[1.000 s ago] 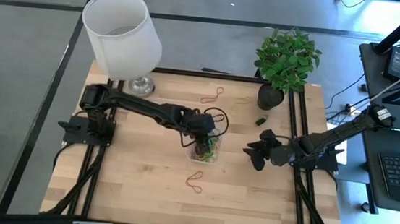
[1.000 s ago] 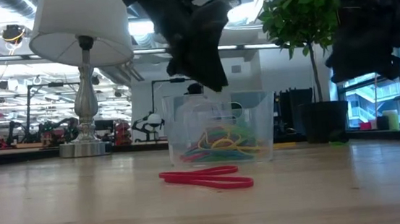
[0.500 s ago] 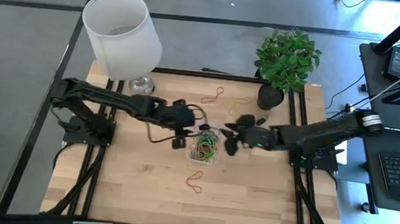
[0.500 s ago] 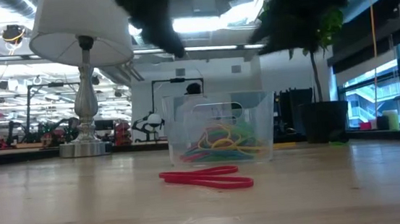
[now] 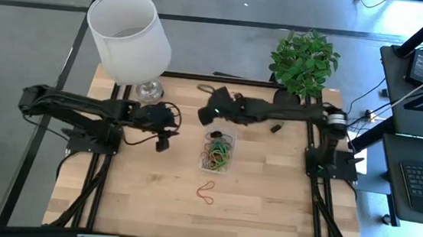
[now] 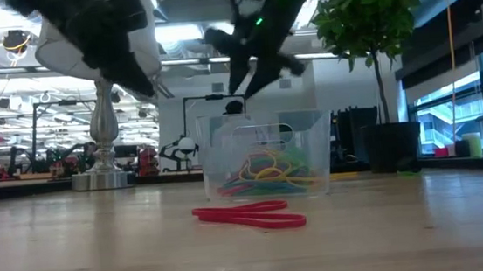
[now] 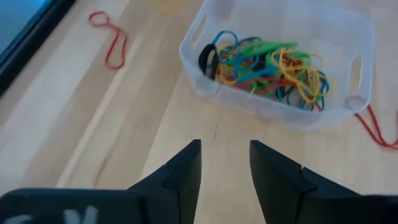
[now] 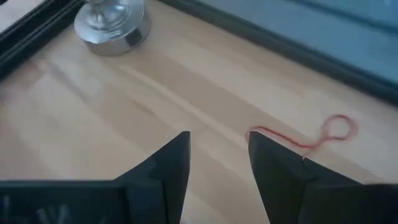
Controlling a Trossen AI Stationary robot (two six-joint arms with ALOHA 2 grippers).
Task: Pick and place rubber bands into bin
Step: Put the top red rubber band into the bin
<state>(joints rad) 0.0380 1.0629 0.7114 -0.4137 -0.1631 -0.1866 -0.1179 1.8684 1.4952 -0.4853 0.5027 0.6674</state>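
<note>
The clear bin [image 5: 203,144] stands mid-table with a tangle of coloured rubber bands [image 5: 217,154] lying on its floor. A loose red band [image 5: 206,192] lies flat on the wood nearer the front edge. Another red band [image 8: 311,140] lies toward the far edge. My left gripper [image 7: 224,146] hovers open to the left of the bin [image 7: 273,109], pointing at it with nothing between its fingers. My right gripper [image 8: 217,137] hangs open above the table beyond the bin's far left corner, the far red band just ahead of it.
A lamp with a white shade [image 5: 129,34] and a metal base [image 8: 112,22] stands at the far left. A potted plant [image 5: 303,65] sits at the far right, a small black block [image 5: 276,127] near it. Black rails run along the table's sides.
My left gripper has drawn back from above the bin toward the table's left edge. My right gripper has swept from just right of the bin, past the bin's far side, toward the far red band. The bin and the bands have stayed put.
</note>
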